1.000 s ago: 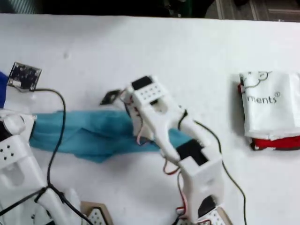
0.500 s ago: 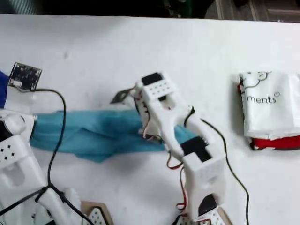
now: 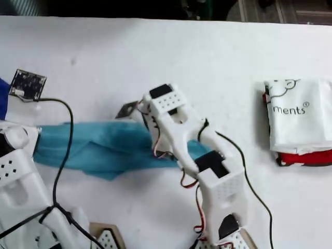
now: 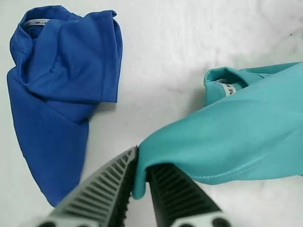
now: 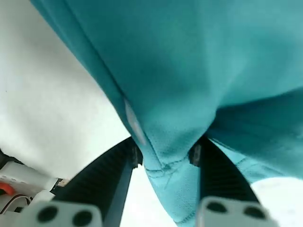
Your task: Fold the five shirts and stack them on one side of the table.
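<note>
Left arm (image 3: 21,181): folded low near its base; wrist pointing down at the cloth
Left gripper (image 4: 141,163): ribbed fingers nearly together; a hem fold of the teal shirt (image 4: 236,137) pinched at their tips
Right arm (image 3: 207,171): stretched out on a diagonal from its base; wrist tipped downward
Right gripper (image 5: 165,153): fingers set apart; a thick bunch of the same shirt clamped between them

The white table (image 3: 207,52) is carrying a teal shirt (image 3: 104,145) lying stretched out left of centre, a crumpled blue shirt (image 4: 61,94) at its left edge, and a folded white shirt (image 3: 298,116) sitting on a red one (image 3: 306,157) at the right.
</note>
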